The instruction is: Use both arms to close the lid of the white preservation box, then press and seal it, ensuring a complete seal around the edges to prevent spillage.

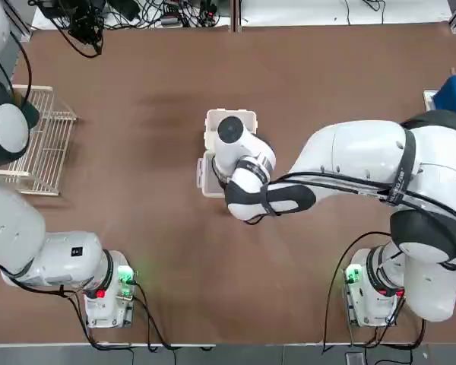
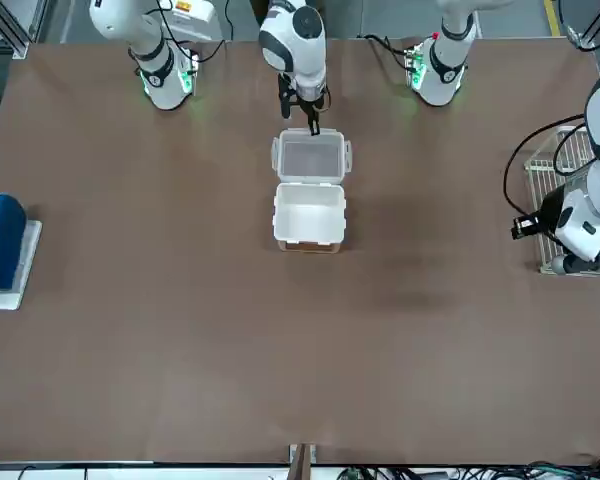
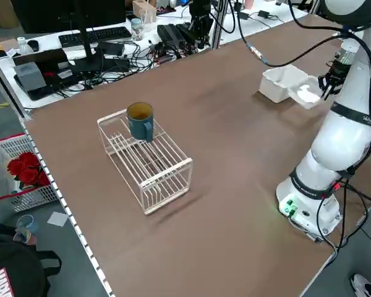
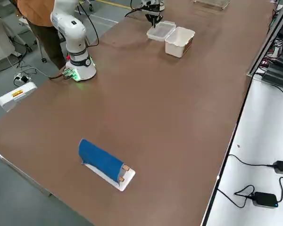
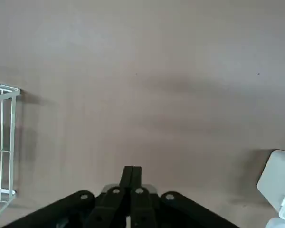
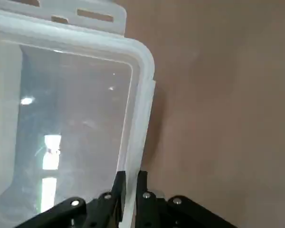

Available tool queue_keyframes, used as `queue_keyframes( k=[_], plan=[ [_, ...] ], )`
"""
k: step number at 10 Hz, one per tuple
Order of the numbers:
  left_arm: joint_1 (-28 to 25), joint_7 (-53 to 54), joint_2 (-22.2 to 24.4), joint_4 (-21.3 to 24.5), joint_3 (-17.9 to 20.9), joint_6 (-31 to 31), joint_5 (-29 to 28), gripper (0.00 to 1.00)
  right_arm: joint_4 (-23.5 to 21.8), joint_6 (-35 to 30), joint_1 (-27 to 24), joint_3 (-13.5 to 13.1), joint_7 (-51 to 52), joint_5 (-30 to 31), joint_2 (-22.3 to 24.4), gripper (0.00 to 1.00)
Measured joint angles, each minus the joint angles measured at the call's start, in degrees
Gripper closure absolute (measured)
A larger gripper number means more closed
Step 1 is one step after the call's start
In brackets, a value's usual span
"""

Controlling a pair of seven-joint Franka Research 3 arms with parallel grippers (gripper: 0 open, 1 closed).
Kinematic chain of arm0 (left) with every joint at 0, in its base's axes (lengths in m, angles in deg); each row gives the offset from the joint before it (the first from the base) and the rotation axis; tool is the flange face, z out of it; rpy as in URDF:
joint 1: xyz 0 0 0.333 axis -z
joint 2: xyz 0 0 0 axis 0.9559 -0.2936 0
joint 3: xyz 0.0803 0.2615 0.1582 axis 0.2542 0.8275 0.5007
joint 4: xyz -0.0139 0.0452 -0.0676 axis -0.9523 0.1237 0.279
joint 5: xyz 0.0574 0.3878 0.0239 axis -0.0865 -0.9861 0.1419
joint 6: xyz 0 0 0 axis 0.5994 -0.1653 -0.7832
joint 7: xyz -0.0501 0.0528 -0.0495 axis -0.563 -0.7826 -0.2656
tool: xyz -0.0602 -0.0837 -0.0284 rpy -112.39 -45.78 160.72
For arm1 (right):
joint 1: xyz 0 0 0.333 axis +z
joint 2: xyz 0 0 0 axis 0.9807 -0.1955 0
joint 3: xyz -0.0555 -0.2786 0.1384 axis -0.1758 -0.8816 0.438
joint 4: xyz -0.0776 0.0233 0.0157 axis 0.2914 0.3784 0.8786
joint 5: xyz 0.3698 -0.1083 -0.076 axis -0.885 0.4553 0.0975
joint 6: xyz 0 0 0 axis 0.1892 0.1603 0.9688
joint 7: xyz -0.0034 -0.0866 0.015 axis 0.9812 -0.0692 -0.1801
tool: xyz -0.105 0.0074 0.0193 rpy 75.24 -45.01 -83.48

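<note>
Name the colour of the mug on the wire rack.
Blue-green, with a brownish inside; the left side view shows it best.

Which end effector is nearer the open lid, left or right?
Right. The right end effector is at the lid, its fingers closed on one edge. The left end effector hangs well off to the robot's left, by the white wire rack.

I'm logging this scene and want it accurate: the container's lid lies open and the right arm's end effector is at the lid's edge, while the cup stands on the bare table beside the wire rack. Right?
Not quite: the cup stands on the wire rack, as the left side view shows.
</note>
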Motion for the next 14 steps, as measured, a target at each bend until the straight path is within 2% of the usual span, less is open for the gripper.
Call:
queue_keyframes(
  k=[3,8,11,14],
  plan=[
    [0.0,0.0,0.0,0.0,0.0,0.4,0.0,0.99,3.2,-5.9,-0.2,-0.6,0.0,0.0,1.6,0.87],
    [0.1,-1.1,0.0,0.1,0.0,0.5,0.0,0.99,7.1,-12.0,-1.7,-1.7,0.9,-0.2,5.4,0.9],
    [1.7,-4.6,-0.7,0.1,-0.2,0.9,0.1,0.99,9.6,-14.0,-4.0,-3.1,5.4,-3.4,6.3,0.9],
    [3.2,-7.1,-1.9,0.1,-0.4,2.2,0.4,0.99,12.7,-12.9,-7.1,-5.5,9.8,-4.8,6.4,0.93]
  ],
)
